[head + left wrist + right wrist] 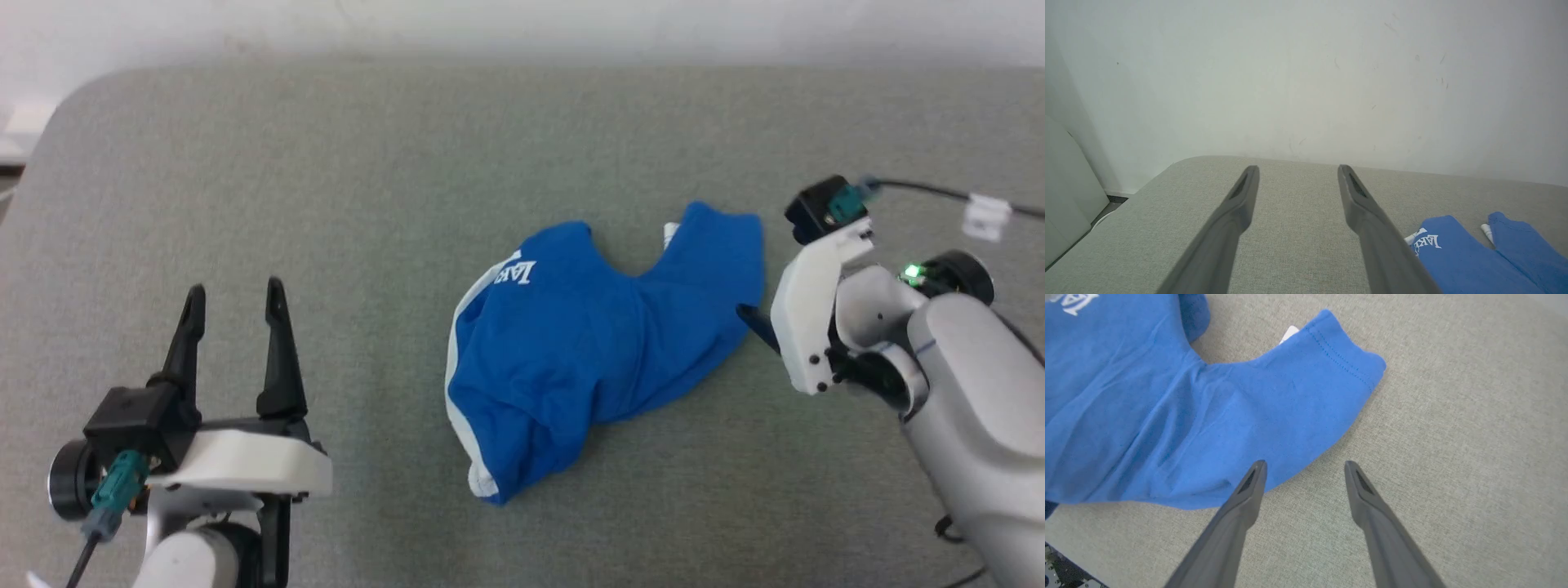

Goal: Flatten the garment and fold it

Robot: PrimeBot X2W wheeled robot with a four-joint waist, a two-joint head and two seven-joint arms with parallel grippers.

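We see one garment (571, 351), blue shorts with white trim, lying crumpled near the middle of the grey worktop (326, 147), both leg hems toward its far edge. The right gripper (1306, 463) sits at the shorts' right side, fingers spread, one tip at the cloth's edge, gripping nothing. The left gripper (235, 287) is toward the near left corner, equally spread and empty, well apart from the shorts.
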